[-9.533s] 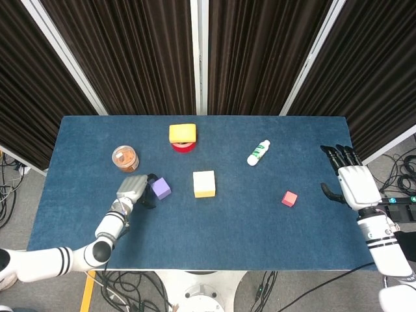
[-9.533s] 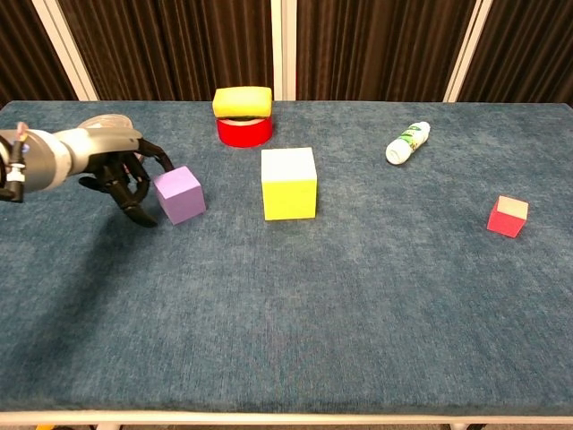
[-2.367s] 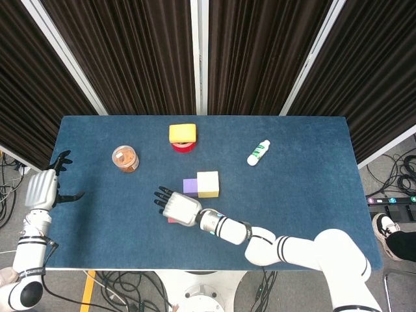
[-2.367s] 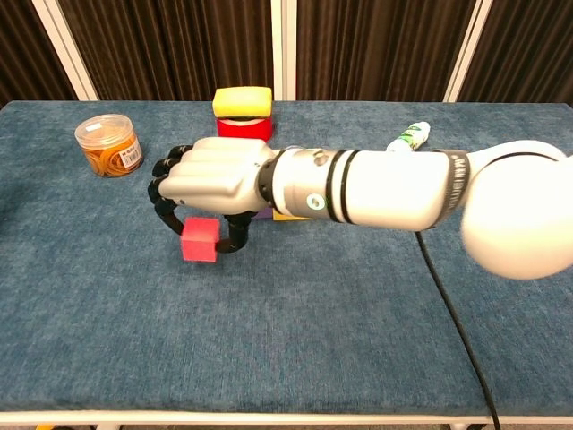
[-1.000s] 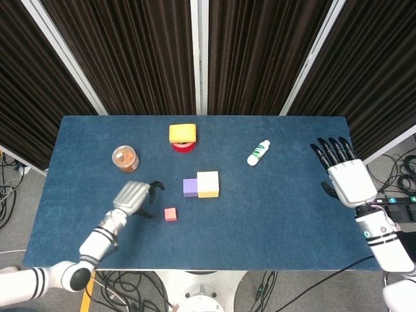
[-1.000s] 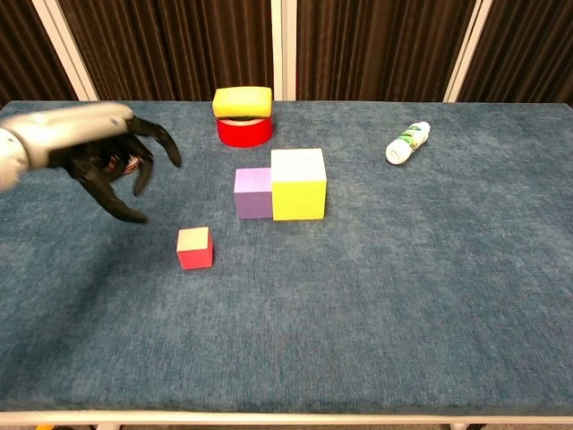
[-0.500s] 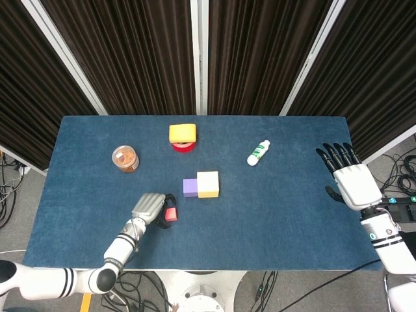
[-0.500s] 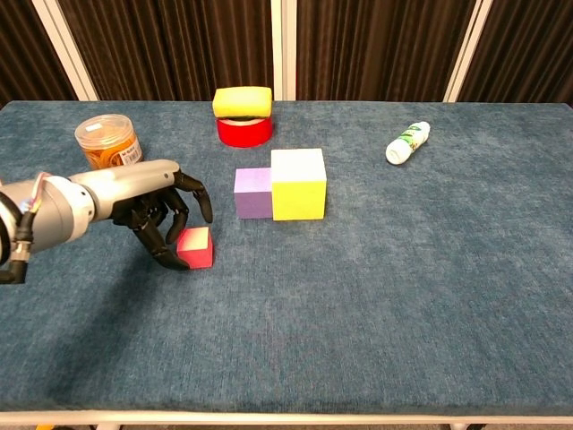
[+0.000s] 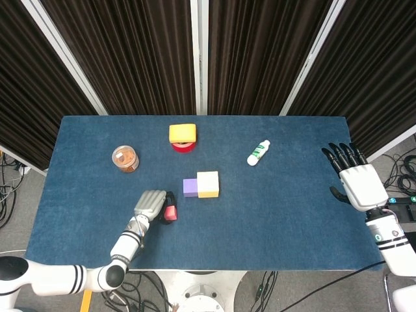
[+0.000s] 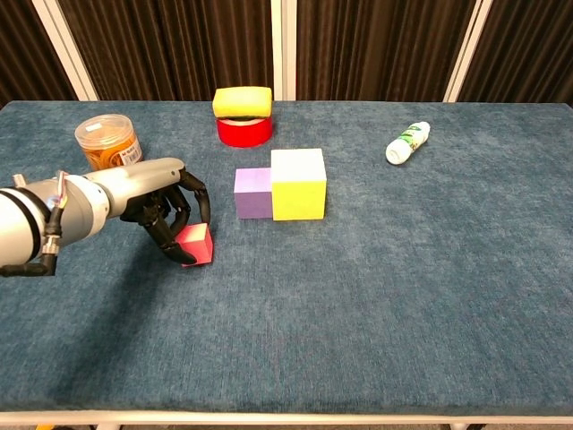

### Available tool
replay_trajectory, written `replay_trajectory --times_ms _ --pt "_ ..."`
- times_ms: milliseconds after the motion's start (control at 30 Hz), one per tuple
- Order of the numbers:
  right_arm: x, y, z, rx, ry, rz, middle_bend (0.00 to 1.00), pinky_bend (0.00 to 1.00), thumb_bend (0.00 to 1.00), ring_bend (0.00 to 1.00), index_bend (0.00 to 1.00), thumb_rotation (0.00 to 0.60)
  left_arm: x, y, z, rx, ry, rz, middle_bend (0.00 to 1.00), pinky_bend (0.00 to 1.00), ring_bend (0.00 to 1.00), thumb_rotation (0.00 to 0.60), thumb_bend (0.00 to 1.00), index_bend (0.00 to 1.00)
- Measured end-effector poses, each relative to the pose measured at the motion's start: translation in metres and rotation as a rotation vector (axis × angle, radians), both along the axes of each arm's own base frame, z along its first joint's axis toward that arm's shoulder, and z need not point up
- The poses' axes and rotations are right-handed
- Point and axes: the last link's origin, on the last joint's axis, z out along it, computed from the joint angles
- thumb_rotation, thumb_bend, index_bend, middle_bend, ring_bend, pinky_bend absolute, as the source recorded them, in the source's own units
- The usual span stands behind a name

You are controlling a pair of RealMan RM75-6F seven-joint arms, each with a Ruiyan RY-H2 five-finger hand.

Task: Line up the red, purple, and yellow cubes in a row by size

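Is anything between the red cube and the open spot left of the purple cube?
Nothing visible. The red cube, held by the left hand, has only bare table between it and the purple cube.

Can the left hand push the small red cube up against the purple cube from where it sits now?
Probably yes. The left hand already touches the small red cube, and bare blue table lies between it and the purple cube, nothing in the way.

Dark pleated curtains point(image 9: 130, 52) with white posts point(image 9: 198, 55) hang behind the blue-covered table point(image 9: 273, 214).
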Motion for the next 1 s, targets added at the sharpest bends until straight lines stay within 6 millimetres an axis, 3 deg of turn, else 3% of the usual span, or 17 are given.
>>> replay_trajectory --times_ms 300,567,1000 --pt "-0.001 0.001 0.002 -0.008 -0.012 -0.005 0.03 0.0 0.15 0.0 0.0 0.6 0.001 0.001 -0.001 0.026 -0.018 -0.003 0.86 0.98 0.92 0.6 0.19 0.62" --pt "-0.001 0.001 0.004 -0.014 -0.018 -0.001 0.03 0.0 0.15 0.0 0.0 0.6 0.0 0.005 0.008 0.063 0.009 -0.051 0.86 0.98 0.92 0.6 0.23 0.62" --pt "0.0 0.002 0.006 -0.019 -0.021 0.005 0.03 0.0 0.15 0.0 0.0 0.6 0.001 0.054 0.021 0.118 0.09 -0.015 0.86 0.98 0.92 0.6 0.23 0.62"
